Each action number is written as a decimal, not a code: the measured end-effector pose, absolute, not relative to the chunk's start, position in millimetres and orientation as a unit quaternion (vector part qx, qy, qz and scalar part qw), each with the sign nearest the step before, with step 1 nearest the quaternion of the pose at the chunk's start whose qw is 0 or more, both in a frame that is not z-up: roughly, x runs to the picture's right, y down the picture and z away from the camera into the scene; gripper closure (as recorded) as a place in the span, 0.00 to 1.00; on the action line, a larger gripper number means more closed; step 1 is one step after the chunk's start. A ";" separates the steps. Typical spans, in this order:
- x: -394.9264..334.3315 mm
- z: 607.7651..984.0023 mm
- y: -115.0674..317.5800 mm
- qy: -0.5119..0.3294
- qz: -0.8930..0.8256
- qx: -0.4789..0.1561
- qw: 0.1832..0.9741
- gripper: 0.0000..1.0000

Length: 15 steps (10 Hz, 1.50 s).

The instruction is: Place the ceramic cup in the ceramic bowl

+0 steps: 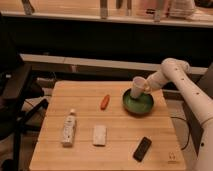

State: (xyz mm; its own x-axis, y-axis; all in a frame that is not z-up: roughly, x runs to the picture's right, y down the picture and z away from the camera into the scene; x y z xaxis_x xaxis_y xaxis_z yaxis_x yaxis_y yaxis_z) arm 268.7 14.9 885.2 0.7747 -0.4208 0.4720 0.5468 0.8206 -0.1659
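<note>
The green ceramic bowl (139,103) sits on the right half of the wooden table (107,125). The off-white ceramic cup (137,87) hangs tilted over the bowl. My gripper (145,88) comes in from the right on the white arm and is shut on the cup's right side.
A small orange carrot-like item (104,102) lies left of the bowl. A white labelled bottle (69,128) lies near the front left, a white block (99,134) beside it, and a black phone-like item (142,148) at the front right. A dark chair (15,95) stands left.
</note>
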 end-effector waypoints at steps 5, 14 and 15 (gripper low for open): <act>270.2 887.3 14.4 -0.212 -0.259 -0.147 0.931 0.81; 270.6 890.8 12.4 -0.214 -0.260 -0.144 0.931 0.81; 270.7 891.2 12.5 -0.214 -0.260 -0.144 0.931 0.81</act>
